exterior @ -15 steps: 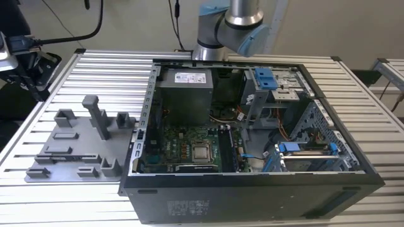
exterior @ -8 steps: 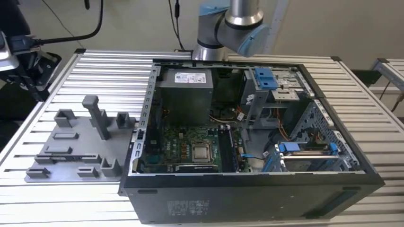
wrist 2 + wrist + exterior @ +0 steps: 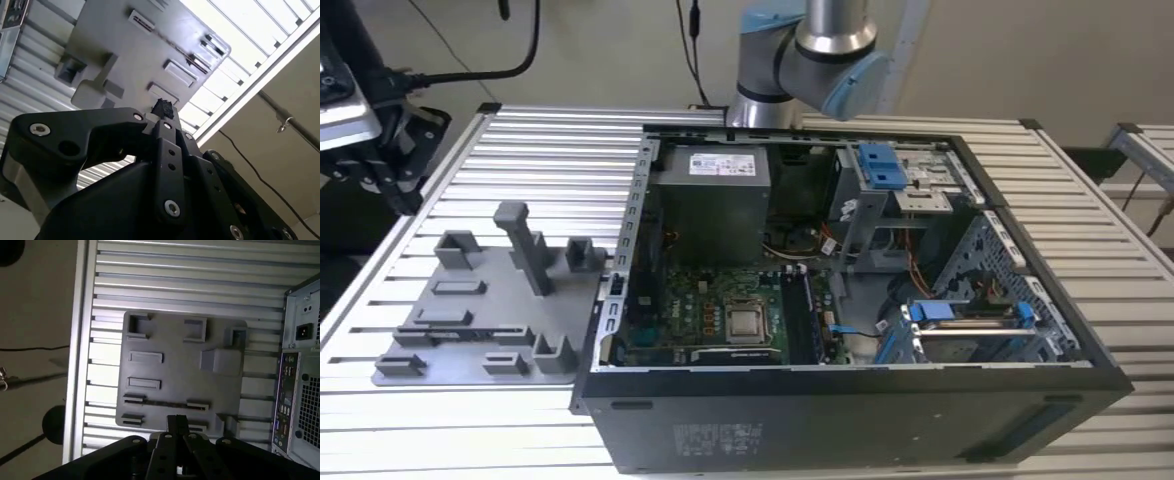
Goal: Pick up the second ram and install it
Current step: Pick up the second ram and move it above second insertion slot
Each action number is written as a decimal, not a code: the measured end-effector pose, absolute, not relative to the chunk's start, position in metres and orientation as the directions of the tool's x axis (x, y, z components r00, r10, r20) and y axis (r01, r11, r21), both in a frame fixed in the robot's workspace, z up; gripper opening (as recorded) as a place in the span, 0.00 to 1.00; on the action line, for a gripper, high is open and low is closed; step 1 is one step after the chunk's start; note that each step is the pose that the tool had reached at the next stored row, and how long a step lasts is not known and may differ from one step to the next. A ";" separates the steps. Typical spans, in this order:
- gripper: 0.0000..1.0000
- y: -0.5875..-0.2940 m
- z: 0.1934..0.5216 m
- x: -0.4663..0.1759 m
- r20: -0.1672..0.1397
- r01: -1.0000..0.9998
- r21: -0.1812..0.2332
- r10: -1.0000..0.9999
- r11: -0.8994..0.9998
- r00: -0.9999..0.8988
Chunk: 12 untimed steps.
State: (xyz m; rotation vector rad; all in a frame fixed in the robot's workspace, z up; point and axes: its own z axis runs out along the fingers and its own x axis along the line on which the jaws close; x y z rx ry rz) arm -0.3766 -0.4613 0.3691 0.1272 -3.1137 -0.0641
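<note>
Closest up is the gripper, black linkage and all, and in both wrist views its tips look pinched together with nothing between them that I can make out, so clenched on air as far as I can tell. It's hanging over the grey fixture plate, which sits on the slatted table on the exterior view's left of the open PC case. The bit that matters: in the first wrist view there's a thin dark strip standing on edge between two holder blocks, and I'm pretty sure that's the second ram. It lies just beyond the gripper tips, toward the middle of the plate, apart from them and not touched. Its long axis runs across the plate from one block to the other, and the gripper's two sides sit along that same line rather than across the stick's thin faces, so they aren't lined up with it as things stand. The other slots and pockets on the plate look bare to me. Over in the case you've got the motherboard lying flat at the bottom, the power supply at the far end and a drive cage with blue latches. The long black memory slots sit beside the processor socket, but I can't tell whether anything is seated in them.
</note>
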 end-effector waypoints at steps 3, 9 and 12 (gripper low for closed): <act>0.11 -0.461 0.369 -0.377 0.019 -0.116 0.040 -0.117 0.992 -0.993; 0.11 -0.461 0.369 -0.377 0.015 -0.190 0.039 -0.191 0.981 -0.981; 0.11 -0.461 0.368 -0.377 0.014 -0.225 0.039 -0.225 0.974 -0.974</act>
